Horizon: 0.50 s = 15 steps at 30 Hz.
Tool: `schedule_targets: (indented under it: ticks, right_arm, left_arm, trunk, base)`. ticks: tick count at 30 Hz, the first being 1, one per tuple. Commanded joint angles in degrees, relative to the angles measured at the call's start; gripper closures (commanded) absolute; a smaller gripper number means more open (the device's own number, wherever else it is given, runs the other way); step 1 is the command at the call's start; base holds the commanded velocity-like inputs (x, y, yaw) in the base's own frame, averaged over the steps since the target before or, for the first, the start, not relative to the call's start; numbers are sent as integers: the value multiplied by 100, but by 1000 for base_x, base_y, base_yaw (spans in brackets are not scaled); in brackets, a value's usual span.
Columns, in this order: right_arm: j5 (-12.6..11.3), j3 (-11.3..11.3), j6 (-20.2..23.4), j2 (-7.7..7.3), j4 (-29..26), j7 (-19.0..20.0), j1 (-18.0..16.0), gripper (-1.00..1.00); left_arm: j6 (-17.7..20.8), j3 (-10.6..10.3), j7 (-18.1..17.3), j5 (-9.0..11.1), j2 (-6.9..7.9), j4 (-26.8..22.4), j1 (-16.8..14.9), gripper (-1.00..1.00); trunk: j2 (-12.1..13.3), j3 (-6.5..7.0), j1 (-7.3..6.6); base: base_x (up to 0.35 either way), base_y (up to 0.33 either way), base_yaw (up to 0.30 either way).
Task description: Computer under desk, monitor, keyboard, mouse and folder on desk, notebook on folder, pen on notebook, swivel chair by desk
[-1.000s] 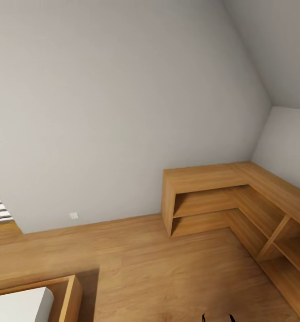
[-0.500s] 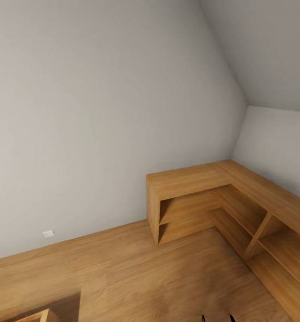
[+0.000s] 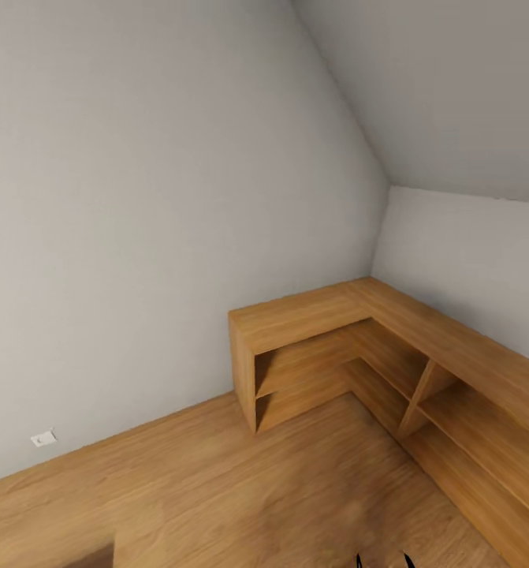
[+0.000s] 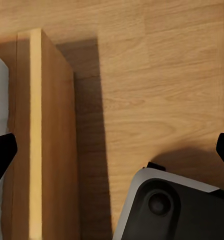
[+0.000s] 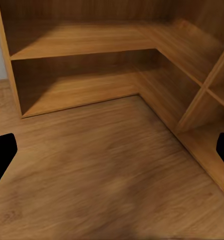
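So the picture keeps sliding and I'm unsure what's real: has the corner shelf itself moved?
No. The shelf keeps its place against the wall outlet and wall corner; both slid left together, so the camera turned right.

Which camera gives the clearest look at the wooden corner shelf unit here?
The head view: it shows most of the L-shaped corner shelf unit against both walls. The right wrist view shows its lower compartments close up.

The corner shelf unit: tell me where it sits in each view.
Head view: corner shelf unit right of centre, wrapping the room corner.
Right wrist view: its open compartments across the upper part, close up.
Left wrist view: not in it.
Shared landmark: the wooden floor, seen in all three.
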Motion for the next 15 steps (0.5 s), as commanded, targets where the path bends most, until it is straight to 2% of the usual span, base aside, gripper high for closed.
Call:
schedule_targets:
  ticks: [1, 15]
  right_arm:
    - [-23, 50, -12, 3, 8, -30, -6, -100]
    - [3, 58, -12, 3, 8, -30, -6, -100]
  left_arm:
    - [-1, -50, 37, 26, 3, -17, 4, -100]
    - [-1, -45, 39, 21, 3, -17, 4, -100]
  trunk:
    - [-11, -8, 4]
    - [-11, 32, 4]
  base:
    - [1, 0, -282]
    - [4, 3, -284]
